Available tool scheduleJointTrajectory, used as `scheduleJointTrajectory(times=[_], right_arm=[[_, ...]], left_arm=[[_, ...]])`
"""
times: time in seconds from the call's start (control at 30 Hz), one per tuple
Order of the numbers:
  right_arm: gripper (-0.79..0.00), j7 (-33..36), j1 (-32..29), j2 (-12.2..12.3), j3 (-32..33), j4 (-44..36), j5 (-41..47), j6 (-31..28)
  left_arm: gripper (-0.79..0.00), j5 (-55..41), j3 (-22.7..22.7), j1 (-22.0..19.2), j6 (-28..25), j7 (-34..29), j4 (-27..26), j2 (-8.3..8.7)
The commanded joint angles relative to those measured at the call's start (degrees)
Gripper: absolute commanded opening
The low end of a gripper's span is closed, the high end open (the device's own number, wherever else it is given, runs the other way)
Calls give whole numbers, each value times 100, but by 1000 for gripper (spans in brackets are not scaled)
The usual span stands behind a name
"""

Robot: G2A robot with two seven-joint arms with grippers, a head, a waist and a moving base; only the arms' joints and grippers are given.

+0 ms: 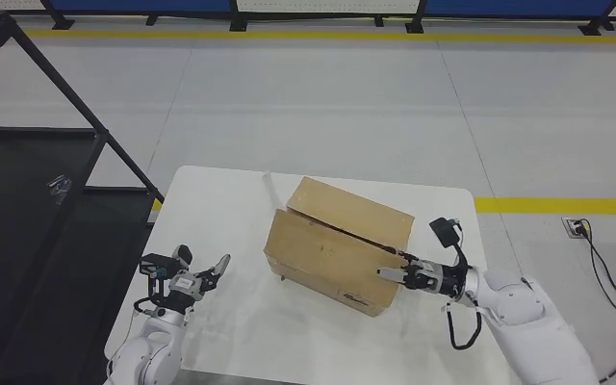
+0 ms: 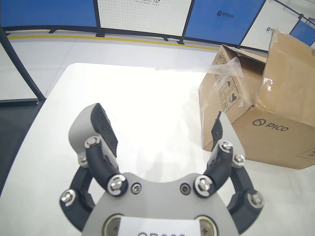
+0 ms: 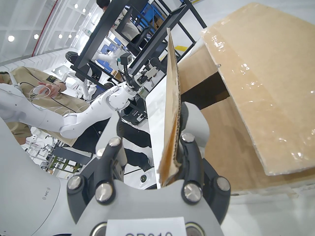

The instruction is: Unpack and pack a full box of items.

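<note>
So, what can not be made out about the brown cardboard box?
Contents of the brown cardboard box: top view, flaps cover them; right wrist view, dark gap.
Box's far end: left wrist view, cut off.

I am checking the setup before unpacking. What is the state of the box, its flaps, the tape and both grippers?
box: on the table, top partly open.
flap: lifted, between the right gripper's fingers.
other flap: raised, not held.
tape: torn loose, hanging from the box.
left gripper: open, empty.
right gripper: opening around the flap.
</note>
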Motion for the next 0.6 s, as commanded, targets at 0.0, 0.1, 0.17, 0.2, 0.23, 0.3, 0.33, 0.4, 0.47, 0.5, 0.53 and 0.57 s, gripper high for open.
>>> scheduleJointTrajectory(times=[0.0,0.1,0.17,0.2,0.23,0.3,0.33,0.4,0.47,0.5,0.53,0.57], right_arm=[[0,-108,-106,86,96,-61,3,-108],[0,-294,-361,231,323,-186,-97,-294],[0,-373,-594,329,643,-208,-479,-330],[0,-502,-756,363,833,-343,-796,-309],[0,-657,-988,383,974,-587,-1129,-330],[0,-981,-1500,411,1234,-1087,-1814,-188],[0,-1153,-1742,417,1340,-1361,-2143,-31],[0,-1434,-2104,418,1457,-1770,-2516,158],[0,-1434,-2104,418,1457,-1770,-2516,158],[0,-1434,-2104,418,1457,-1770,-2516,158],[0,-1434,-2104,418,1457,-1770,-2516,158],[0,-1434,-2104,418,1457,-1770,-2516,158]], left_arm=[[0,195,51,-56,67,-37,-10,0],[0,318,119,-150,99,-67,-3,-6],[0,343,155,-219,102,-99,27,-12],[0,369,172,-258,100,-125,47,-13],[0,386,188,-297,101,-149,67,-15],[0,398,224,-377,106,-183,109,-21],[0,399,242,-422,114,-199,139,-25],[0,357,284,-525,125,-262,222,-36],[0,261,296,-632,375,-430,319,-57],[0,261,296,-632,375,-430,319,-57],[0,261,296,-632,375,-430,319,-57],[0,261,296,-632,375,-430,319,-57]])
